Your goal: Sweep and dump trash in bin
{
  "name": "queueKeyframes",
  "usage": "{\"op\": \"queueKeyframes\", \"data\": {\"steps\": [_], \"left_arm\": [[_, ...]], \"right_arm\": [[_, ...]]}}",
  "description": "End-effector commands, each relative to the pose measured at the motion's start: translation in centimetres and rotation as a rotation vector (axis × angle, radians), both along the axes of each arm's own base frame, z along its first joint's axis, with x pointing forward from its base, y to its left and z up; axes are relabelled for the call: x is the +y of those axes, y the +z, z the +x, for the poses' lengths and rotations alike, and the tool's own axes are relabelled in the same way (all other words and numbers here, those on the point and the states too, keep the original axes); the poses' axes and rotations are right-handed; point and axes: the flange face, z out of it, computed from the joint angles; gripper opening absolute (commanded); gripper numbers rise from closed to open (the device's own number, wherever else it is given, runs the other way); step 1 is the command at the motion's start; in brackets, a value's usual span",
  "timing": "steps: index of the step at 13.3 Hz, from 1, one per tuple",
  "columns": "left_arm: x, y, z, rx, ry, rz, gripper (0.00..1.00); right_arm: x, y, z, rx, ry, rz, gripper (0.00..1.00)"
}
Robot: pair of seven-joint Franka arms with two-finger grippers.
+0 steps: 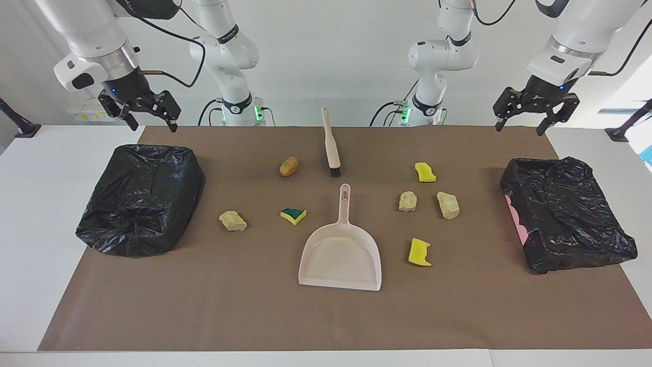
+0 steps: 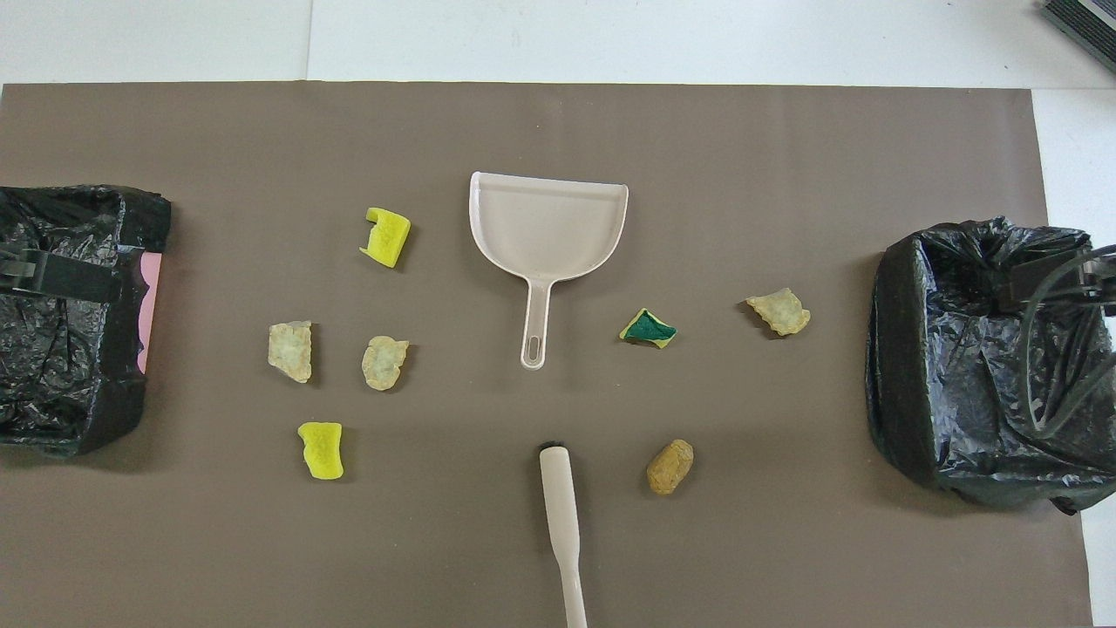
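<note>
The trash lies scattered on the brown mat. Toward the left arm's end are two yellow sponge pieces (image 1: 425,172) (image 1: 419,252) and two tan chunks (image 1: 408,201) (image 1: 448,205). Toward the right arm's end are a green-and-yellow sponge piece (image 2: 648,328), a tan chunk (image 2: 779,311) and a brown lump (image 2: 670,466). One black-bagged bin (image 1: 140,199) stands at the right arm's end, another (image 1: 565,219) at the left arm's end. My right gripper (image 1: 154,127) hangs open in the air, holding nothing. My left gripper (image 1: 519,130) is likewise open and raised.
A pale dustpan (image 1: 341,255) lies mid-mat, its handle pointing toward the robots. A pale hand brush (image 1: 331,145) lies nearer to the robots, its bristles toward the dustpan's handle. White table (image 1: 41,229) borders the mat (image 1: 204,306).
</note>
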Motion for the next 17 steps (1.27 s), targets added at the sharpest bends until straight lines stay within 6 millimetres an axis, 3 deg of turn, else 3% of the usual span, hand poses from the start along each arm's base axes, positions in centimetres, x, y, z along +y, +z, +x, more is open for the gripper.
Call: {"op": "queueKeyframes", "data": {"steps": [1,11,15,17], "left_arm": [[0.3,0.4,-0.3,0.010,-0.001,-0.004,1.00],[-1.4,0.1,-1.2,0.033,-0.028,-0.010,1.00],[-4.9,-1.3,-3.8,0.060,-0.097,-0.005,1.00],[-6.9,-1.9,-5.6,0.075,-0.126,-0.002,1.00]], "right_arm": [[1.0,0.3,-0.6,0.004,-0.007,-0.010,1.00],[1.5,0.1,-0.7,-0.019,0.006,-0.011,1.00],[4.9,-0.5,-0.1,-0.005,0.073,-0.008,1.00],[7.7,-1.4,1.0,0.008,0.124,0.003,1.00]]}}
